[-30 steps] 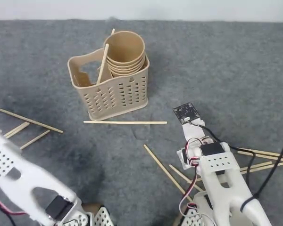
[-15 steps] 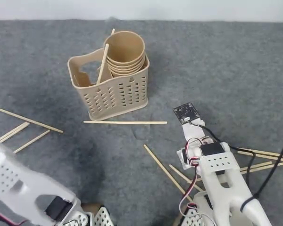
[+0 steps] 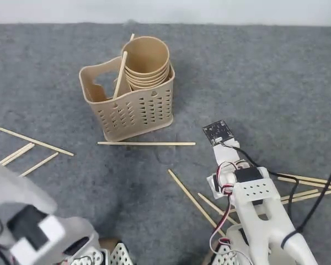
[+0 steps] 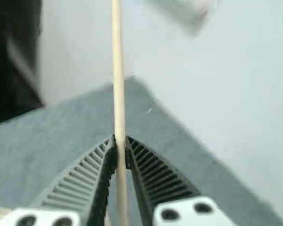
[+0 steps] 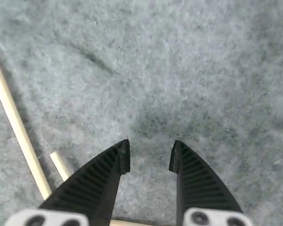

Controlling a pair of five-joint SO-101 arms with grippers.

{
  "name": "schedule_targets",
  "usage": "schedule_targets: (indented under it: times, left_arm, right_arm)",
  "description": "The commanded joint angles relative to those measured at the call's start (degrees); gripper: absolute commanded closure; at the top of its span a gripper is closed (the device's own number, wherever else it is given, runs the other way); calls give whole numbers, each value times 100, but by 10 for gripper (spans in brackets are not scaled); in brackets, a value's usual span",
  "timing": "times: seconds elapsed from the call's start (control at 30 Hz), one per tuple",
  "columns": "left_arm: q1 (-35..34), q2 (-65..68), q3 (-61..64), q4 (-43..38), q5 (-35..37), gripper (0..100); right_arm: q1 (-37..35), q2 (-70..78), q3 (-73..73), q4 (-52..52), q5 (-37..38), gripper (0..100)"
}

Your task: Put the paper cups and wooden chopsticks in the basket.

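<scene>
A beige slotted basket stands on the grey carpet, holding a stack of paper cups and an upright wooden chopstick. More chopsticks lie loose: one in front of the basket, one near the right arm, several at the left and right. My left gripper is shut on a chopstick, held up in the air toward a pale wall. My right gripper hangs open just above the carpet, with a chopstick lying beside it.
The left arm is at the near left corner and the right arm at the near right, with its camera board ahead of it and a black cable alongside. Open carpet lies right of the basket.
The left arm has drawn back toward the near left corner and tilted upward. The right arm, the basket and the loose chopsticks have stayed put.
</scene>
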Motion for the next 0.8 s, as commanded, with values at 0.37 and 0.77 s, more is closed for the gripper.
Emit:
schedule_targets:
  times: [0.37, 0.77]
  left_arm:
    - [2277, -677, 119, -1776, -44, 988]
    - [2734, -1424, 1191, -1459, -642, 989]
  right_arm:
    - [48, -145, -18, -48, 53, 844]
    - [48, -145, -18, -40, 53, 844]
